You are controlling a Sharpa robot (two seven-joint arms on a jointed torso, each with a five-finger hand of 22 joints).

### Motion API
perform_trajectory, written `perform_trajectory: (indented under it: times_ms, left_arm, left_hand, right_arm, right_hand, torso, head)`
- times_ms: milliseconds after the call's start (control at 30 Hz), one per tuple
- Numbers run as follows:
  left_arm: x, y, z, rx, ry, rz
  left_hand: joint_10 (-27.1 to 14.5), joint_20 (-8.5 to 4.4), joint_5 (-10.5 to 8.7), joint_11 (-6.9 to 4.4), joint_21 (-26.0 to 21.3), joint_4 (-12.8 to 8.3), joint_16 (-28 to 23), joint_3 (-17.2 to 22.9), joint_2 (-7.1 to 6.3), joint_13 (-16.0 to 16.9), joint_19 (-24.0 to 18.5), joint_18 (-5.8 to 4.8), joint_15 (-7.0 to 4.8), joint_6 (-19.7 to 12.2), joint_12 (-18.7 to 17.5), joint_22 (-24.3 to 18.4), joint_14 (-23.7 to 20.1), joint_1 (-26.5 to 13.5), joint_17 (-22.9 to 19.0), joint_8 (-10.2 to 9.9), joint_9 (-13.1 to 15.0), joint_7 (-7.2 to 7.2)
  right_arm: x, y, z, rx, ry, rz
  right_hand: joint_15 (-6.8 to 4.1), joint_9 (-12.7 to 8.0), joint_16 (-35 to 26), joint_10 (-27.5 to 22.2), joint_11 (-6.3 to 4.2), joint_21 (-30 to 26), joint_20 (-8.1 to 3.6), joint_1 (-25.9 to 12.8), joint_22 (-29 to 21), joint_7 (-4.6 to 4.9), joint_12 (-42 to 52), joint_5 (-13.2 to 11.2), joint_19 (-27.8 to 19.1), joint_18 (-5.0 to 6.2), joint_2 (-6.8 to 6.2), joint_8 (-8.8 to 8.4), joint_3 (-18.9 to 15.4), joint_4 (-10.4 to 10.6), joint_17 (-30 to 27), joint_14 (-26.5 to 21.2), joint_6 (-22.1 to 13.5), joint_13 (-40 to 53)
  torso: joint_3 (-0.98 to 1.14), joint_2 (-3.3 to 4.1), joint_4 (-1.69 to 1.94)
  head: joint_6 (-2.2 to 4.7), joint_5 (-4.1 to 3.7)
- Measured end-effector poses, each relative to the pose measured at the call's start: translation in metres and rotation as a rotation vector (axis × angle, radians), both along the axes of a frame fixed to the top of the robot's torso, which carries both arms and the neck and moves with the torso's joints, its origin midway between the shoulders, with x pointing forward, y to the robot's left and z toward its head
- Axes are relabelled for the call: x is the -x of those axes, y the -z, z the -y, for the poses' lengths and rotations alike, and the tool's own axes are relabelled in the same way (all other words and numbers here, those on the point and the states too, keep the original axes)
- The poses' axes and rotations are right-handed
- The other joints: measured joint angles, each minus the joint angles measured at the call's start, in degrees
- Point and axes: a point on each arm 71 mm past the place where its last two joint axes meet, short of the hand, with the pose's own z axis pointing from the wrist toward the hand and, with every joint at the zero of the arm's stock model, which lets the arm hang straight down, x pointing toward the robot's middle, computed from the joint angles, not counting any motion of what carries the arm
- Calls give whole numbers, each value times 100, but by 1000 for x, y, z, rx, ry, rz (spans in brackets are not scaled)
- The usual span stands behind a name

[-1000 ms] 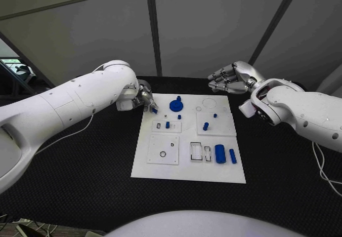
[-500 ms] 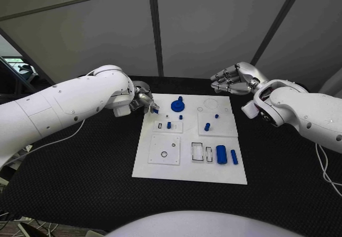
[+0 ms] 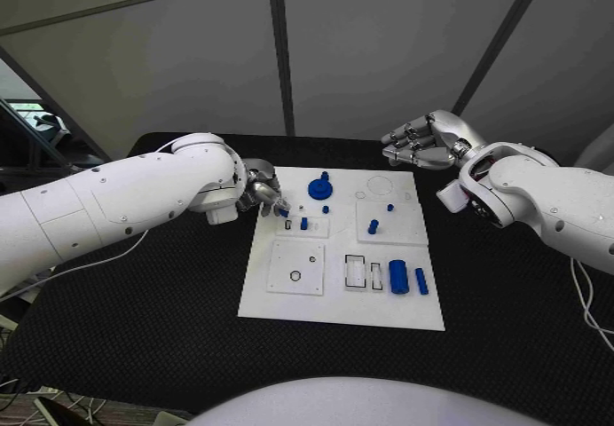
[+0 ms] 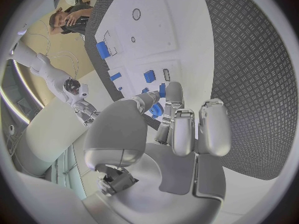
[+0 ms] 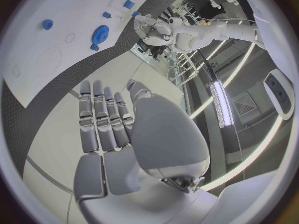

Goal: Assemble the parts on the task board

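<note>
Blue and small, a part [image 3: 280,211] sits pinched in the fingertips of the left hand [image 3: 263,192] over the far left corner of the white task board [image 3: 343,306], with the small socket block [image 3: 303,224] lying just toward the robot from it. The right hand [image 3: 426,142], fingers curled and grasping nothing, hangs off the far right corner over the desk [image 3: 141,319], so the left hand is much the nearer to that socket.

L hand [image 3: 263,194], pinching small blue part [image 3: 281,211], moved further over task board [image 3: 341,306] w/ it.
</note>
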Motion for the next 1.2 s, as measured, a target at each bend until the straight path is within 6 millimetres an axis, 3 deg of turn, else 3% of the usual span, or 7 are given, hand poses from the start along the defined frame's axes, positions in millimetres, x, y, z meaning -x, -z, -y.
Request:
perform_trajectory:
  times_ms: [200,300,400,1200]
  left_arm:
    - [1,1,1,-5,5,0]
    - [1,1,1,-7,7,0]
    - [2,3,5,-10,16,-4]
    - [5,15,14,-62,50,-28]
  left_hand:
    - [8,0,-1,8,0,0,0,0,0,0,0,0,0,21,0,0,0,0,0,0,6,-21]
    - [94,-22,432,-9,0,-42,0,91,-121,38,22,-1,-2,50,65,0,2,-121,0,91,32,-32]
    - [95,-21,535,-8,0,-45,0,93,-122,60,22,-1,-20,36,67,0,20,-122,0,110,37,-46]
    - [145,-21,582,-40,0,-82,0,129,-188,80,21,-1,-40,30,89,-1,0,-188,0,107,37,-52]
  right_arm:
    - [0,0,0,0,0,0]
    - [0,0,0,0,0,0]
    - [0,0,0,0,0,0]
    - [0,0,-2,0,-2,0]
  right_hand:
    - [0,0,0,0,0,0,0,0,0,0,0,0,0,0,0,0,0,0,0,0,0,0]
    - [0,0,0,0,0,0,0,0,-6,0,0,0,0,0,0,0,14,-14,0,0,0,0]
    - [0,0,0,0,0,0,0,0,-6,0,0,0,0,0,0,0,14,-14,0,0,0,0]
    - [0,0,0,0,0,0,0,1,-5,0,0,0,0,0,-1,0,14,-14,-7,0,0,0]
  torso:
    - [0,2,0]
    - [-1,3,0]
    - [-3,3,0]
    - [-5,4,3]
  head:
    - [2,-4]
    - [-1,-10]
    - [-8,-15]
    - [-57,-19]
